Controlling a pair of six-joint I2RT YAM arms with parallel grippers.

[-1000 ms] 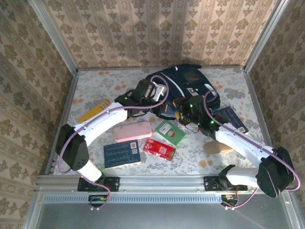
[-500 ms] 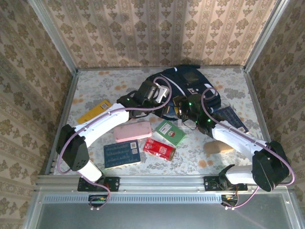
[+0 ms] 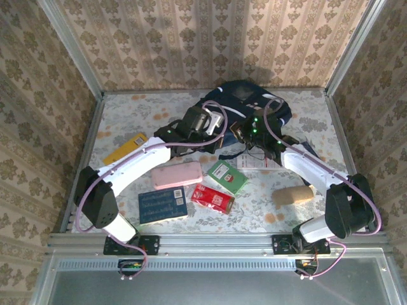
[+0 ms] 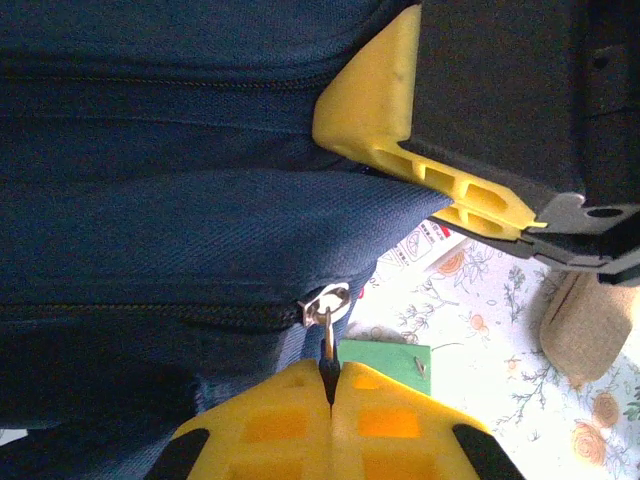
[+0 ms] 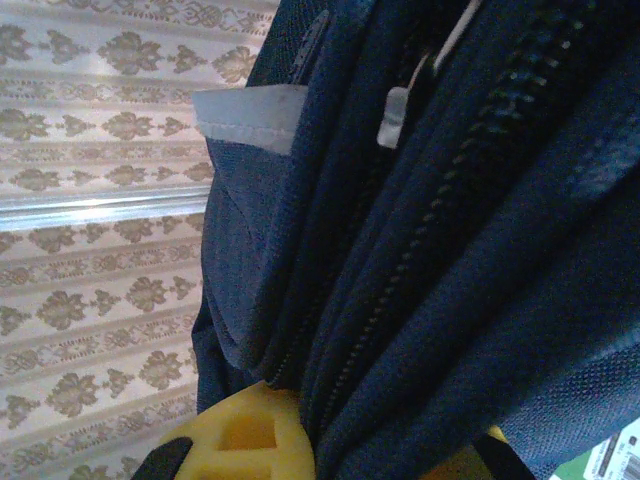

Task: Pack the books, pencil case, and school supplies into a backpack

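The left gripper [image 4: 330, 388] had its jaws clenched on the zip pull [image 4: 327, 318] of the backpack [image 3: 245, 101], which sat at the far side of the counter [image 3: 127, 121], probably to draw the zip open. The right gripper [image 5: 365, 445] grasped a fold of backpack fabric, seemingly bracing it against that pull. The pencil case [image 3: 177, 175], blue book [image 3: 163, 204], green pack [image 3: 227, 176] and red pack [image 3: 213, 198] lay unpacked nearer the arms. Folds hid how far the zip was open.

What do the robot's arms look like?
The left arm and right arm have white tube-shaped links, round black joints and thin purple cables looping alongside. Small green lights glow near the right wrist. The fingers are bright yellow plastic with square hollows.
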